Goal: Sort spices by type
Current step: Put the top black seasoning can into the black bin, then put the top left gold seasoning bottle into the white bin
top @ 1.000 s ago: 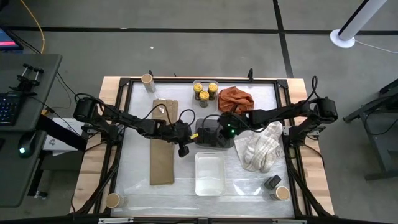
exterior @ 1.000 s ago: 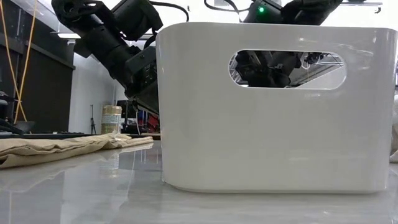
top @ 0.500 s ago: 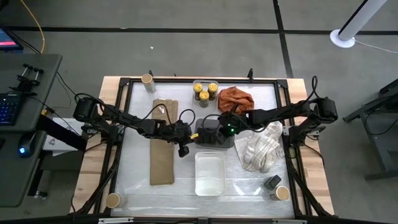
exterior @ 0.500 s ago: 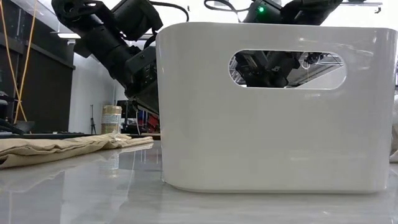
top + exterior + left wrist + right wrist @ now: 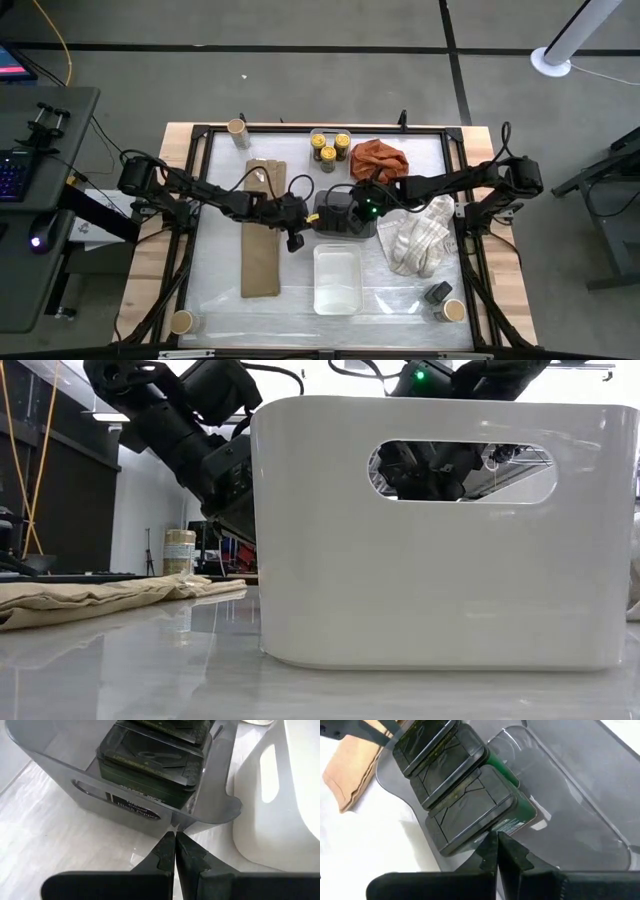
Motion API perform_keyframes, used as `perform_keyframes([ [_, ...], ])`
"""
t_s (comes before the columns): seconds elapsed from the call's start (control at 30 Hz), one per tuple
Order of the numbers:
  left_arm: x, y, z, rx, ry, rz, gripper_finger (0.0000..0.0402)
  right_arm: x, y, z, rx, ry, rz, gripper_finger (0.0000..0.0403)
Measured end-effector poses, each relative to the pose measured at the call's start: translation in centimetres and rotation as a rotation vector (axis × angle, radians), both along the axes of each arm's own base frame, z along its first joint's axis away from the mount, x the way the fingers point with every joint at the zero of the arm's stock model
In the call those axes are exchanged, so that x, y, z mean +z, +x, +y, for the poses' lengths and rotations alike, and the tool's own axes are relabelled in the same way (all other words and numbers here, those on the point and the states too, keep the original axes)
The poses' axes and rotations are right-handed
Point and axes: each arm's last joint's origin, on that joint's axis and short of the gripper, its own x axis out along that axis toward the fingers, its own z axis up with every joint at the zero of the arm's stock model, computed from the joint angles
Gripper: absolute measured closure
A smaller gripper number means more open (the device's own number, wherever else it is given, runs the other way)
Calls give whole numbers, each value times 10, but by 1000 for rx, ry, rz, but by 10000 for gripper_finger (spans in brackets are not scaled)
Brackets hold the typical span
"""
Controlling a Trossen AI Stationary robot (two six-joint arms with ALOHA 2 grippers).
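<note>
Three dark grey tins (image 5: 475, 810) (image 5: 437, 755) stand side by side in a clear grey tray (image 5: 345, 228) at mid-table. My left gripper (image 5: 175, 844) is shut, with its tips at the tray's outer wall on the left. My right gripper (image 5: 496, 844) is shut above the nearest tin's lid edge. Three yellow-lidded jars (image 5: 330, 147) stand grouped near the far edge. A fourth tin (image 5: 437, 292) sits by a tan-topped tub (image 5: 453, 310) at the near right. Two more tubs (image 5: 237, 128) (image 5: 182, 321) stand at the far-left and near-left corners. My left gripper's shut fingertips (image 5: 170, 840) stand at the grey tray's outer wall (image 5: 176, 822), low down and slanting down from the table's left; I cannot tell whether they touch it. My right gripper's shut fingertips (image 5: 492, 845) stand at the nearest tin's lid edge (image 5: 487, 831), coming from above; I cannot tell whether they touch it.
A white handled tray (image 5: 337, 278) sits just near of the grey tray and fills the low view (image 5: 430, 530). A folded tan cloth (image 5: 262, 230) lies to the left, an orange cloth (image 5: 380, 158) at the far right, and a white towel (image 5: 420, 235) to the right.
</note>
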Motion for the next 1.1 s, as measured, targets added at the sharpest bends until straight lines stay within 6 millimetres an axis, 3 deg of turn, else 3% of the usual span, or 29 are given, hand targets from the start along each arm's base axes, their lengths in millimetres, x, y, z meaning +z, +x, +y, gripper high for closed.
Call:
perform_keyframes([
  [0.2,8,-8,14,0,-28,45,401,8,-6,-2,39,-27,4,403],
  [0.37,32,-26,34,31,7,59,401,18,-16,-9,50,-56,7,403],
  [0.53,74,-50,57,131,22,-53,401,32,-24,-18,40,-80,-22,403],
  [0.67,122,-70,78,304,37,-84,388,41,-29,-25,13,-86,-52,403],
  [0.77,152,-85,101,393,121,0,353,43,-31,-30,10,-103,-62,403],
  [0.9,179,-103,143,515,205,91,274,43,-32,-35,-7,-105,-59,403],
  [1.1,166,-139,208,797,116,326,136,43,-32,-35,31,-89,-66,403],
])
